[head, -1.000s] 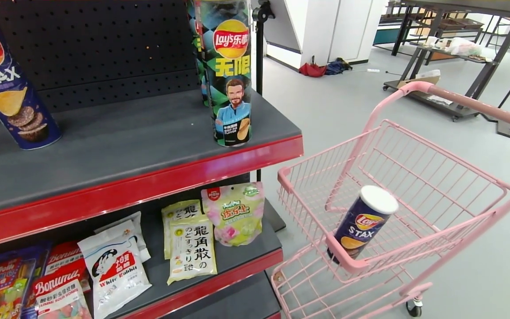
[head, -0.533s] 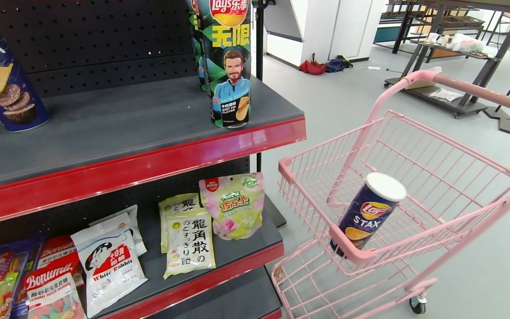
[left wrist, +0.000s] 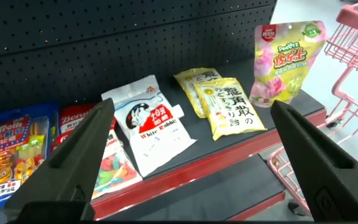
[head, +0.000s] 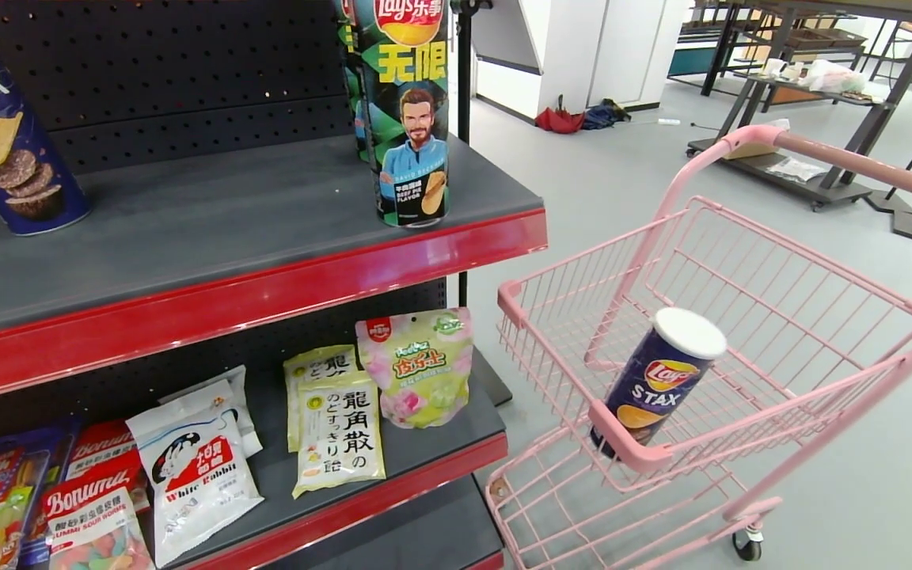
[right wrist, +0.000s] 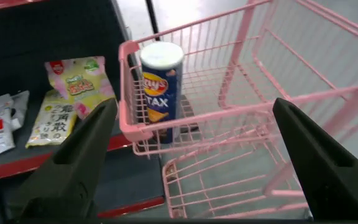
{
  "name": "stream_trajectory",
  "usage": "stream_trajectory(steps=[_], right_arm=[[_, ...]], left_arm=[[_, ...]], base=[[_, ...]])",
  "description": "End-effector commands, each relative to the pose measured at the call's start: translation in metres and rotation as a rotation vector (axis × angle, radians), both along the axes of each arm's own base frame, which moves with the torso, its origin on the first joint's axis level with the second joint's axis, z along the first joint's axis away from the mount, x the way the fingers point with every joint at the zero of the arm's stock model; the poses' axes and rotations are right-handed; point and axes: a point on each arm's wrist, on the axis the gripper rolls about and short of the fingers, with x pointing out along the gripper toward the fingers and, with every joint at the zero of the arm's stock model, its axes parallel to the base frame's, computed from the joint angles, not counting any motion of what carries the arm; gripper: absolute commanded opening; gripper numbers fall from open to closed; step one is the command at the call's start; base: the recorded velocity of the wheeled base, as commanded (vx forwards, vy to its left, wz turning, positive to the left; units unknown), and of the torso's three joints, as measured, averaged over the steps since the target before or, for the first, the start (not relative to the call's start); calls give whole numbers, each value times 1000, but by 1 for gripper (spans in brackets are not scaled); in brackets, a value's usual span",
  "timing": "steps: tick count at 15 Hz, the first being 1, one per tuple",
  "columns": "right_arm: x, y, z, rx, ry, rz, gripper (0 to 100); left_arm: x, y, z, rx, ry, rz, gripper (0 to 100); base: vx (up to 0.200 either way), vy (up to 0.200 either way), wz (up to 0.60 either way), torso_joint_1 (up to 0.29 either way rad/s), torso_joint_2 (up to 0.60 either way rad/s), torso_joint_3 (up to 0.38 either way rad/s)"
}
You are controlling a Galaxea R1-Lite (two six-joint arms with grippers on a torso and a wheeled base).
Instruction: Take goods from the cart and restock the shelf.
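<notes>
A blue chips can (head: 662, 380) with a white lid leans in the front corner of the pink cart (head: 820, 269). In the right wrist view that can (right wrist: 160, 87) stands behind the cart's rim (right wrist: 129, 127), and my right gripper (right wrist: 194, 102) is open, short of the cart and empty. On the upper shelf (head: 226, 222) a matching blue can (head: 5, 142) stands at the left and a green can (head: 412, 119) at the right end. My left gripper (left wrist: 192, 104) is open and empty in front of the lower shelf (left wrist: 229, 155).
Several snack bags lie on the lower shelf, among them a white one (left wrist: 151, 127), yellow ones (left wrist: 229, 109) and a pink-green pouch (head: 416, 368). The upper shelf has bare room between its cans. Grey floor and metal tables (head: 804, 87) lie beyond the cart.
The head camera shifted a second ago, so shelf and cart sit differently in view. The cans, bags and cart have not moved.
</notes>
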Motion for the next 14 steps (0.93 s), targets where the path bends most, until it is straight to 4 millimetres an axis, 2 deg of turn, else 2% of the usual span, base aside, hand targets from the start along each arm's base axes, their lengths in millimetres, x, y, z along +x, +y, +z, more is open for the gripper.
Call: stream_trajectory(steps=[1, 2, 5, 11, 14], right_arm=[[92, 23, -14, -11, 204, 158, 100], [108, 27, -20, -12, 216, 171, 100], [138, 35, -33, -17, 256, 236, 100], [156, 40, -47, -17, 323, 272, 100], [175, 43, -63, -13, 345, 281, 100]], left_arm=[[0, 0, 0, 0, 1, 0, 100], [0, 0, 0, 0, 1, 2, 100], [0, 0, 0, 0, 1, 2, 100], [0, 0, 0, 1, 1, 0, 100], [0, 0, 0, 1, 1, 0, 100]], base=[[0, 0, 0, 0, 0, 0], [0, 0, 0, 0, 0, 0], [0, 0, 0, 0, 0, 0], [0, 0, 0, 0, 0, 0], [0, 0, 0, 0, 0, 0]])
